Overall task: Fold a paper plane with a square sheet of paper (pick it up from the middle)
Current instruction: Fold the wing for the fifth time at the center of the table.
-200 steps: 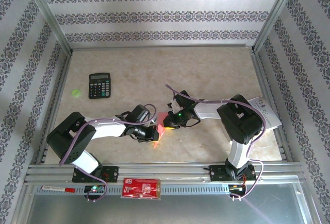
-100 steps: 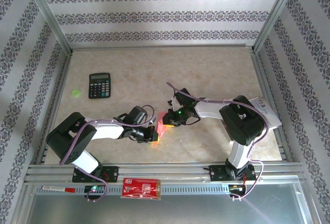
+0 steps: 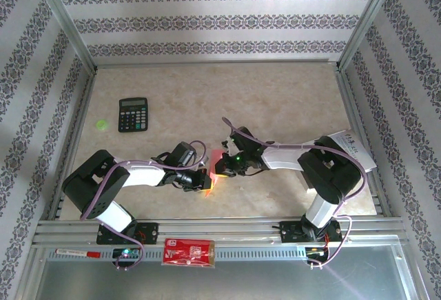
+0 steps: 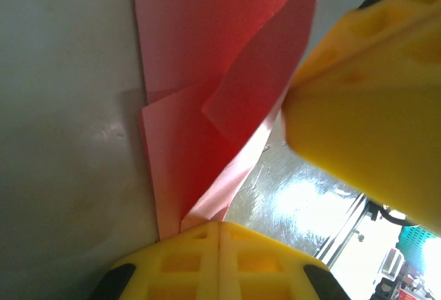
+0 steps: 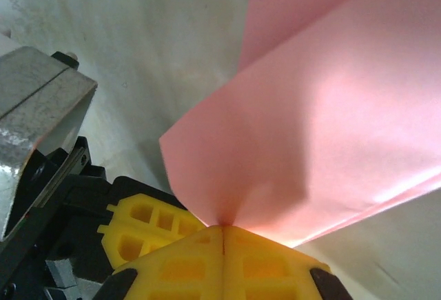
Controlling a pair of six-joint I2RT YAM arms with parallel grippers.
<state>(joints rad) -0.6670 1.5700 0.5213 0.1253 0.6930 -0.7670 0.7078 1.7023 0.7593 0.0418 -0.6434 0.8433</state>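
Folding is going on: left gripper [image 4: 219, 234] and right gripper [image 5: 222, 230] are both pinching the paper [image 4: 200, 72], which probably needs pressing flat next.

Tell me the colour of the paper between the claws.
The paper is pink-red; right wrist view shows it best.

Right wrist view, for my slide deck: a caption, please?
Yellow jaws shut on the folded pink-red paper, pale table behind.
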